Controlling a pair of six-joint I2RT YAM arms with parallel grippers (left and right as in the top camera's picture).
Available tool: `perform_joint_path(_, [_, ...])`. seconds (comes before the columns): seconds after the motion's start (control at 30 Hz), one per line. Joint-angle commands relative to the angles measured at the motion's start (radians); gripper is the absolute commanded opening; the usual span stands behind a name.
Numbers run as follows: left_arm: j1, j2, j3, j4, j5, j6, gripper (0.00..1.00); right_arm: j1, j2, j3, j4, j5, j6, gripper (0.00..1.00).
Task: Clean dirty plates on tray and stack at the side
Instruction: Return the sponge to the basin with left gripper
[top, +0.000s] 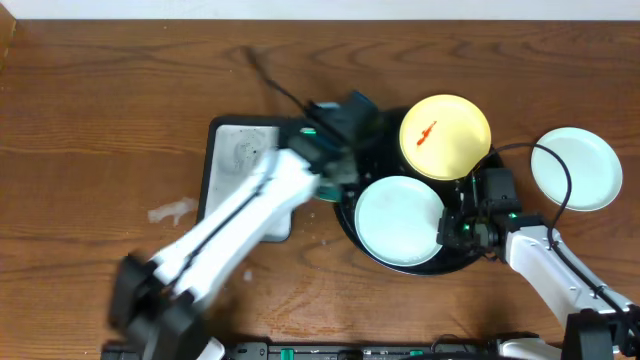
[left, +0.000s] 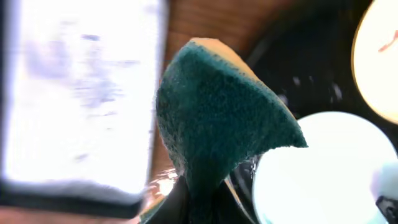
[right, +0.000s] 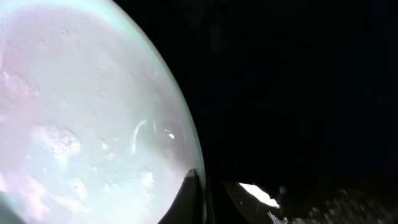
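So the counter (top: 100, 120) was brown wood with visible grain, and a thin pale strip of wall (top: 320, 9) showed past its far edge. A little blob of white foam (top: 172, 211) sat on the bare wood toward the left edge.

The black tray (top: 352, 222) was right of centre, roughly midway between the far and near edges. Two plates were on it. The yellow plate (top: 445, 135), with a red smear on it, lay on the far side of the tray. The mint plate (top: 400, 220) lay on the near side, wet and bubbly in the right wrist view. The second mint plate (top: 575, 168) sat off the tray on the wood by the right edge, and a black cable (top: 560, 170) looped across it.

The silvery soapy tray (top: 240, 165) lay just left of the black one.

The left claw (top: 332, 128) was pretty blurry. It was clamped on a green sponge (left: 217, 118) with a yellow back, and it hung over the spot where the two trays meet.

The right claw (top: 452, 228) was right at the mint plate's right rim. Honestly, I couldn't tell if it was pinching the rim or just sitting there.
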Motion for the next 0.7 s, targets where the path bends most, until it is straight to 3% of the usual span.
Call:
perform_joint_path(0.0, [0.113, -0.064, 0.011, -0.064, -0.031, 0.048, 0.08, -0.004, 0.014, 0.088, -0.058, 0.028, -0.034, 0.01])
perform_joint_path(0.13, [0.243, -0.069, -0.042, -0.083, 0.002, 0.106, 0.07, 0.002, 0.014, 0.193, -0.168, 0.031, -0.059, 0.01])
perform_joint_path(0.37, [0.421, -0.068, -0.277, 0.073, 0.129, 0.186, 0.09, 0.100, 0.010, 0.374, -0.364, 0.186, -0.079, 0.01])
perform_joint_path(0.43, [0.447, -0.068, -0.293, 0.080, 0.129, 0.186, 0.13, 0.140, 0.000, 0.403, -0.399, 0.267, -0.078, 0.01])
perform_joint_path(0.5, [0.465, -0.069, -0.291, 0.077, 0.149, 0.188, 0.25, 0.179, -0.013, 0.427, -0.436, 0.348, -0.067, 0.01])
perform_joint_path(0.67, [0.484, -0.092, -0.279, 0.074, 0.278, 0.239, 0.43, 0.287, -0.076, 0.477, -0.507, 0.526, -0.027, 0.01])
